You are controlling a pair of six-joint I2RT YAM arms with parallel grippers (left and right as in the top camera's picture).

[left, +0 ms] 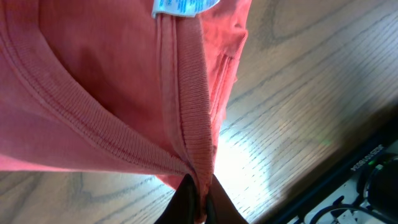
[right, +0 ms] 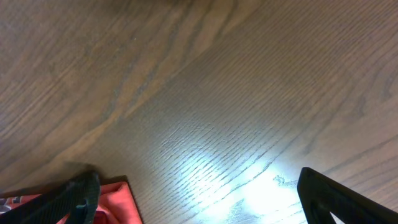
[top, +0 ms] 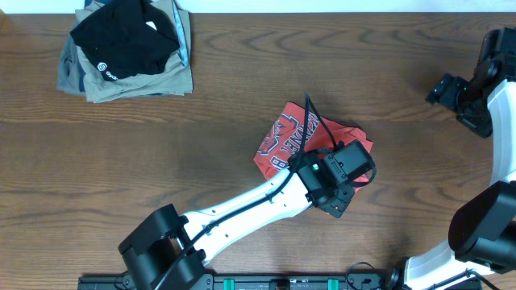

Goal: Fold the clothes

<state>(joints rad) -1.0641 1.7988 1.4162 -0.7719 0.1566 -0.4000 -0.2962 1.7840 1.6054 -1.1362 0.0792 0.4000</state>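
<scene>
The red-orange T-shirt [top: 292, 137] lies crumpled at the table's middle, its white and dark-red lettering facing up. My left gripper [top: 343, 173] sits at its right side. In the left wrist view the gripper [left: 200, 202] is shut on the shirt's ribbed neck collar [left: 194, 106], with the white neck tag [left: 180, 6] at the top. My right gripper [top: 451, 90] hovers at the far right, away from the shirt. In the right wrist view its fingers [right: 199, 199] are spread wide open over bare wood, and a corner of the red shirt [right: 115, 199] shows at lower left.
A stack of folded garments sits at the back left: a black one with a small white logo [top: 125, 36] on top of a khaki-grey one [top: 137, 80]. The table's front edge with dark equipment [left: 367, 168] lies close to the left gripper.
</scene>
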